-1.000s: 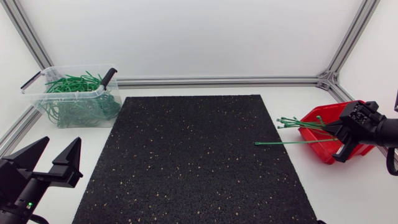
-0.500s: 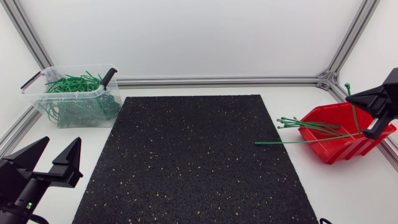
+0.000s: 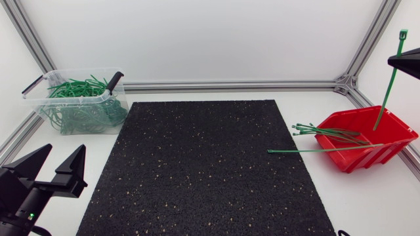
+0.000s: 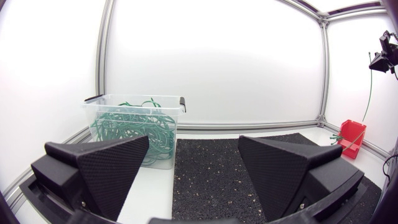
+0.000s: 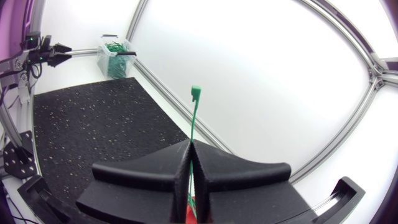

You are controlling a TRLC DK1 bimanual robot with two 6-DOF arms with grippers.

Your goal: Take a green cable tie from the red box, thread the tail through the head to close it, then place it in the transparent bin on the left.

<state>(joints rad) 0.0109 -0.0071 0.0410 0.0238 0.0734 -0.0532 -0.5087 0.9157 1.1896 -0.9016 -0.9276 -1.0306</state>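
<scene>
One green cable tie (image 3: 390, 78) is pinched in my right gripper (image 3: 403, 59), raised high at the far right of the head view. The right wrist view shows both fingers pressed together on the strap, and the tie (image 5: 194, 118) stands up past the gripper (image 5: 191, 162) with its square head on top. From above, the tail slants down toward the red box (image 3: 367, 141). I cannot quite tell whether its end touches anything inside.

Several spare ties (image 3: 321, 131) stick out of the box's open side toward the black mat (image 3: 203, 164). One longer tie (image 3: 315, 150) lies with its tip on the mat's edge.

At the near left corner of the desk (image 3: 197, 95) is my left gripper (image 3: 63, 149), its fingers spread wide with nothing between them. Its own camera looks past the gripper (image 4: 193, 146) to the clear bin (image 4: 134, 127), which stands on the desk beside the mat's far left corner, heaped with closed green ties. That view also catches the red box (image 4: 351, 134) far across the desk, with the right gripper (image 4: 385, 59) above it.
</scene>
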